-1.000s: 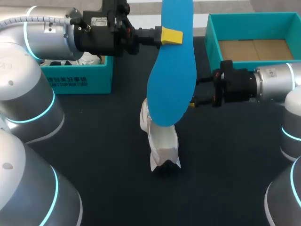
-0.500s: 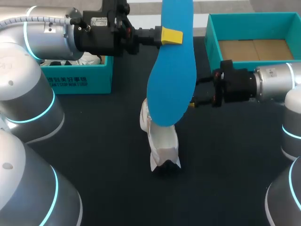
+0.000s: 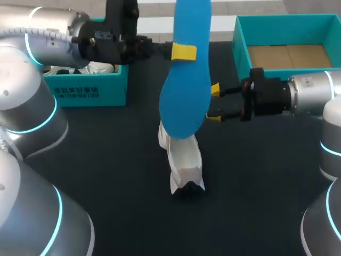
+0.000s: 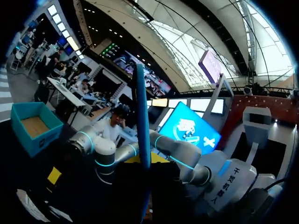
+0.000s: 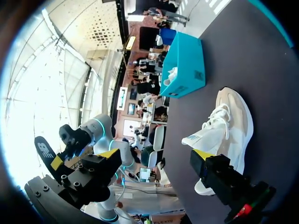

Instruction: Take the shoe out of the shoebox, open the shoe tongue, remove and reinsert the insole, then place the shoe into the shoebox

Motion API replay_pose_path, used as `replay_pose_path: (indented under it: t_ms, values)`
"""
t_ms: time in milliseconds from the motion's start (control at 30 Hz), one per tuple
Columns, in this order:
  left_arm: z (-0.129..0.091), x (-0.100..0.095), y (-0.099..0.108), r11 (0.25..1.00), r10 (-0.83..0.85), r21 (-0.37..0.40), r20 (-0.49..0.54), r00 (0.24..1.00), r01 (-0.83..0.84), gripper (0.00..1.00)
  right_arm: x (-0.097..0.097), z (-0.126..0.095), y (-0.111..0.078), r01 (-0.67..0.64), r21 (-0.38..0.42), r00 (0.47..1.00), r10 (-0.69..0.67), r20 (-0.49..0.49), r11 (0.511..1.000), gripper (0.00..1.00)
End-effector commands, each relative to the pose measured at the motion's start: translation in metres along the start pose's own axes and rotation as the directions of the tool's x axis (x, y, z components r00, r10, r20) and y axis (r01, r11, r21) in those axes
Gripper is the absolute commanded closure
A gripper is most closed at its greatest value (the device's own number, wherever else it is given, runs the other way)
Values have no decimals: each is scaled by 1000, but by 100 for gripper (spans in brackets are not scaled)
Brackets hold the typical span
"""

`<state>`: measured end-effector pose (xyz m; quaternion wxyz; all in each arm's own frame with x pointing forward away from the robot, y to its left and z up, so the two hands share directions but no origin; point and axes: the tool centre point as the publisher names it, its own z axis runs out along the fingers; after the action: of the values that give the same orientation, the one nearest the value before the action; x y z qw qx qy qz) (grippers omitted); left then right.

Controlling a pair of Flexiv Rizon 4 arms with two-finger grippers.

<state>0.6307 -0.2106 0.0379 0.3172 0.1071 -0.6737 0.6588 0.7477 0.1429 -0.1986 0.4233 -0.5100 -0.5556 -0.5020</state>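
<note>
The black table carries two teal shoeboxes. The one at far right shows only its cardboard floor, and the one at far left has something white inside. Between them the blue insole hangs upright, out of the shoe, with its lower end well above the white shoe. The shoe lies free at the middle of the table, outside both boxes.

The left arm's fingers are clamped on the insole near the middle of its length. The right arm's fingers stand apart and hold nothing, well below the insole.

The main risk, as I judge it, is the single narrow pinch near the middle. A long, bendy insole can swing or bow, so its free end may miss the shoe's opening, catch on the tongue or collar, and fold. Nothing steadies the shoe, so a push from the insole could slide it or tip it over. The open right fingers are too far below the insole to brush it and twist it in the left grip, or work it loose.
</note>
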Motion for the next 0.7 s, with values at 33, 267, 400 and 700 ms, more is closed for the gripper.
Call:
replay_pose_path:
  t_ms: [33,267,400,700]
  values:
    - [-10,8,7,992,125,-5,13,992,-125,100,7,0,1,-1,-6,1000,1,0,1000,0]
    - [-21,2,23,897,441,10,64,895,-443,100,25,-2,6,-24,-8,1000,24,10,1000,0]
    - [-28,-2,30,808,586,16,68,807,-588,100,36,-5,10,-38,-37,999,37,-13,999,0]
    - [-46,-16,38,522,840,46,142,523,-851,100,69,-6,14,4,-62,1000,-4,14,998,0]
